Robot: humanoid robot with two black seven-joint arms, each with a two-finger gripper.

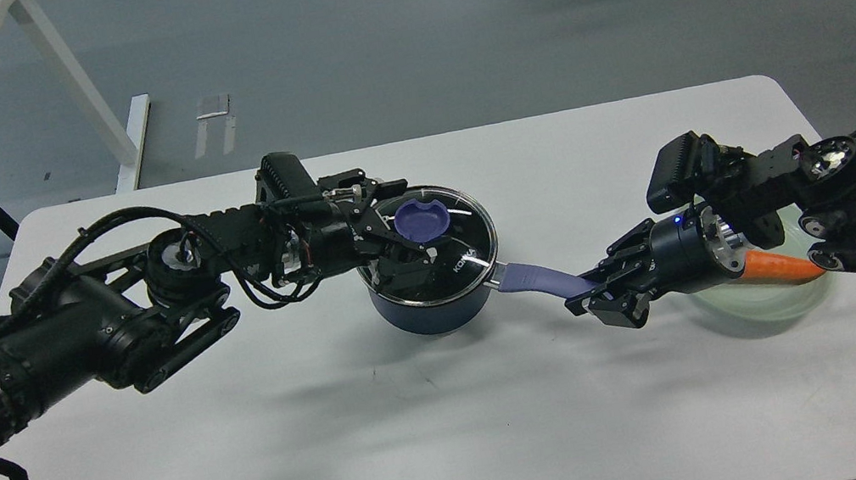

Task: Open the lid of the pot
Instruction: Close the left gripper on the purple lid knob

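Observation:
A dark blue pot (430, 308) stands mid-table with a glass lid (463, 243) on it. The lid has a purple knob (424, 217). My left gripper (406, 224) reaches over the lid from the left, open, with one finger on each side of the knob. I cannot tell whether the fingers touch it. The pot's purple handle (537, 278) points right. My right gripper (593, 295) is shut on the end of that handle.
An orange carrot (780, 267) lies on a pale green plate (756, 306) at the right, partly under my right wrist. The white table (426, 446) ends close behind the pot and to the right of the plate.

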